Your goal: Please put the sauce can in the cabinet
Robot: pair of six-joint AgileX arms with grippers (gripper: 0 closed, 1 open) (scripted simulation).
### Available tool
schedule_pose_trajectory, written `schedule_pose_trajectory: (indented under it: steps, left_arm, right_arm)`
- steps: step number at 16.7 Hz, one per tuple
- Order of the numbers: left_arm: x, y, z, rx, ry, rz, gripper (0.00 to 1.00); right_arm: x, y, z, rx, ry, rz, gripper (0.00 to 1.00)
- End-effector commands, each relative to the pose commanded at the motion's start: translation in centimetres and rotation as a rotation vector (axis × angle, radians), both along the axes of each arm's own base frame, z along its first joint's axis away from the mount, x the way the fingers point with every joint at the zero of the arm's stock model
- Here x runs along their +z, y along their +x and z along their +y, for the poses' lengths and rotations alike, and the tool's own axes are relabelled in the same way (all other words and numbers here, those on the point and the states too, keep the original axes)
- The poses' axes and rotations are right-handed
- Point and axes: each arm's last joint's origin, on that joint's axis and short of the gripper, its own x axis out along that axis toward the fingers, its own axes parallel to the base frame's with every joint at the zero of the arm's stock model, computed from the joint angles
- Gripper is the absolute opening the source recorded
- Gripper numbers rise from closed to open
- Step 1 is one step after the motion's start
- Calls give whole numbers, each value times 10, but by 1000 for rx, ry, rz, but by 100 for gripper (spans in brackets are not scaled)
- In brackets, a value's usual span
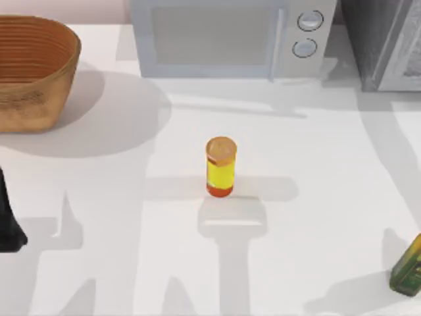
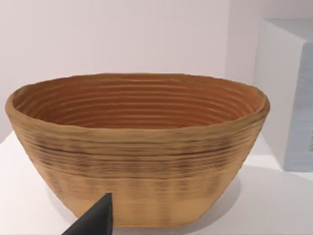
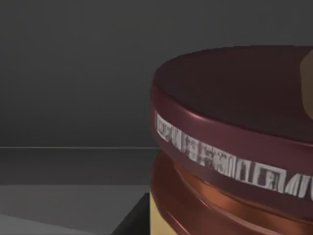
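- Right now the sauce can (image 3: 234, 147) sits upright just in front of the right tool (image 3: 132, 220), its maroon lid level and its axis vertical
- Behind the can the right wrist view shows dark grey walls and a flat grey floor, so I judge that the can is already inside the cabinet (image 1: 385, 43), which stands at the tabletop's (image 1: 316, 263) far right corner
- Whether the right tool is pinching the can or has let go, I cannot tell
- The left tool (image 2: 95, 220) is parked at the tabletop's left edge, facing the woven basket (image 2: 137, 161), well apart from the cabinet; its state I cannot tell either
- The right arm is clearly the nearer one, so any release and withdrawal should be its job
- The yellow bottle (image 1: 221, 168) stands mid-tabletop, away from both tools
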Motion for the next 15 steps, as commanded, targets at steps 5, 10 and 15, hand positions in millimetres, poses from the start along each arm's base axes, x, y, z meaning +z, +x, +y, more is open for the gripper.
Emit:
schedule_pose_trajectory:
  steps: [5, 10, 15]
  left_arm:
    - [0, 0, 0, 0, 0, 0, 100]
    - [0, 0, 0, 0, 0, 0, 100]
    - [0, 0, 0, 0, 0, 0, 100]
  right_arm:
    - [2, 1, 1, 0, 1, -4, 0]
    - [4, 15, 0, -10, 3, -5, 0]
    - [4, 49, 1, -9, 3, -4, 0]
